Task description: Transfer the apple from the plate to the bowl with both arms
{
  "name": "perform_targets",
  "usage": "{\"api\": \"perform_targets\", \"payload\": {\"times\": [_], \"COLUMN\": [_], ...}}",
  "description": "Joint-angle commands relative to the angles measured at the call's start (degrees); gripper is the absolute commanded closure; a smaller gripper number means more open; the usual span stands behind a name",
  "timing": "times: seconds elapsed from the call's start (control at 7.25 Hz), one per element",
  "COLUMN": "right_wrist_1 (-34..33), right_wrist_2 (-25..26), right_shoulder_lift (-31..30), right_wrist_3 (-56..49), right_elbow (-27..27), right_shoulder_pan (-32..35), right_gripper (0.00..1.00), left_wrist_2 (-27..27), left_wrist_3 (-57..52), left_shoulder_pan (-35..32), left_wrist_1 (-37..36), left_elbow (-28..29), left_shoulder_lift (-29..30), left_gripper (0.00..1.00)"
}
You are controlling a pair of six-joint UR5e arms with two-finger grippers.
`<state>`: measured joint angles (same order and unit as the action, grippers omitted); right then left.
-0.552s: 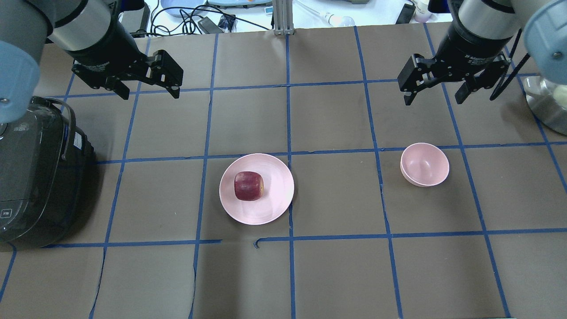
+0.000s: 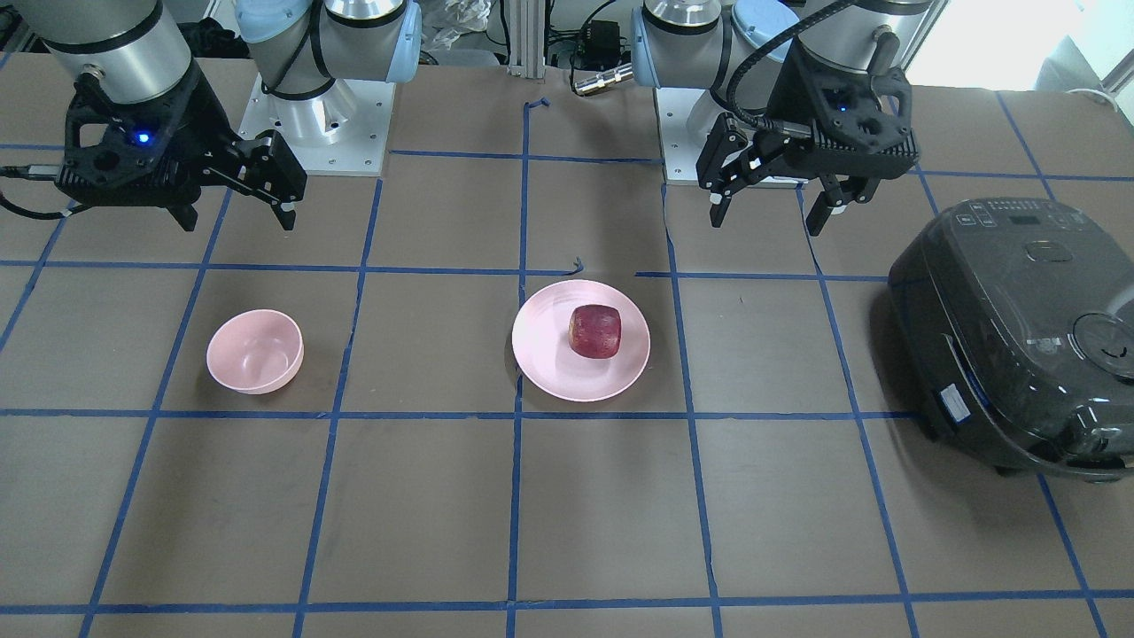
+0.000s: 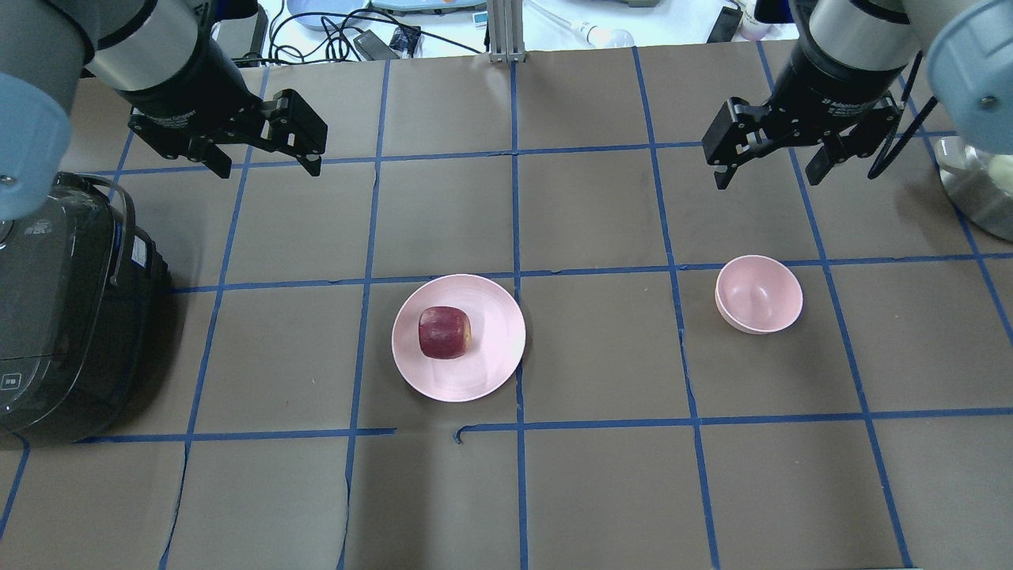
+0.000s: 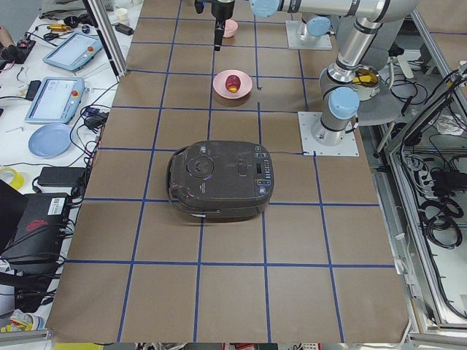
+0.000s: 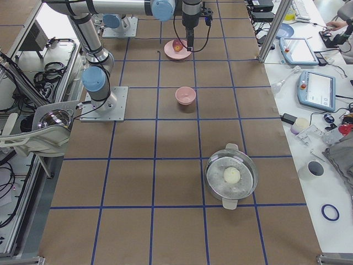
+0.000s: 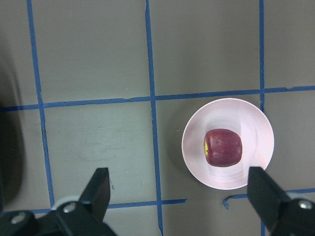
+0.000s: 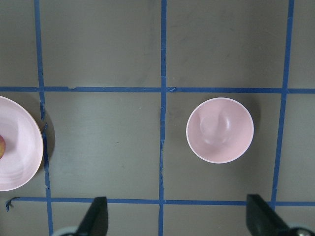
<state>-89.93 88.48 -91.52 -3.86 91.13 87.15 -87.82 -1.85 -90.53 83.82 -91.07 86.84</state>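
The dark red apple point(image 3: 445, 332) lies on the wide pink plate point(image 3: 492, 352) near the table's middle; both also show in the front view, apple point(image 2: 594, 331) and plate point(image 2: 549, 359), and in the left wrist view, apple point(image 6: 223, 147). The small pink bowl point(image 3: 758, 294) stands empty to the plate's right, and it shows in the front view point(image 2: 255, 352) and the right wrist view point(image 7: 220, 130). My left gripper point(image 3: 267, 169) is open and empty, high above the table beyond the plate. My right gripper point(image 3: 769, 180) is open and empty, high beyond the bowl.
A black rice cooker point(image 3: 63, 317) sits at the table's left edge. A steel pot point(image 3: 977, 186) with a pale ball in it stands at the right edge. Blue tape lines grid the brown table. Cables and devices lie past the far edge.
My right gripper has barely shifted. The left gripper, apple, plate and bowl have not moved.
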Motion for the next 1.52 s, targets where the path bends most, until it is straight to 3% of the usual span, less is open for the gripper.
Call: {"api": "perform_targets", "payload": {"times": [0.0, 0.69, 1.24, 1.38], "right_wrist_1": [0.02, -0.06, 0.02, 0.02], "right_wrist_2": [0.63, 0.73, 0.73, 0.90], "right_shoulder_lift": [-0.32, -0.41, -0.68, -0.76], "right_wrist_3": [0.00, 0.08, 0.08, 0.08], "right_elbow": [-0.07, 0.02, 0.10, 0.19], "right_shoulder_pan": [0.03, 0.03, 0.03, 0.03], "right_gripper": [0.00, 0.00, 0.00, 0.00], "left_wrist_2": [0.11, 0.02, -0.51, -0.60], "left_wrist_3": [-0.09, -0.44, 1.39, 6.63], "left_shoulder_pan": [0.09, 0.26, -1.05, -3.40], "left_wrist_1": [0.02, 0.81, 0.73, -0.06], "left_elbow": [-0.07, 0.28, 1.86, 1.60], "left_shoulder_lift": [0.00, 0.17, 4.91, 7.88], "left_gripper": [0.00, 0.00, 0.00, 0.00]}}
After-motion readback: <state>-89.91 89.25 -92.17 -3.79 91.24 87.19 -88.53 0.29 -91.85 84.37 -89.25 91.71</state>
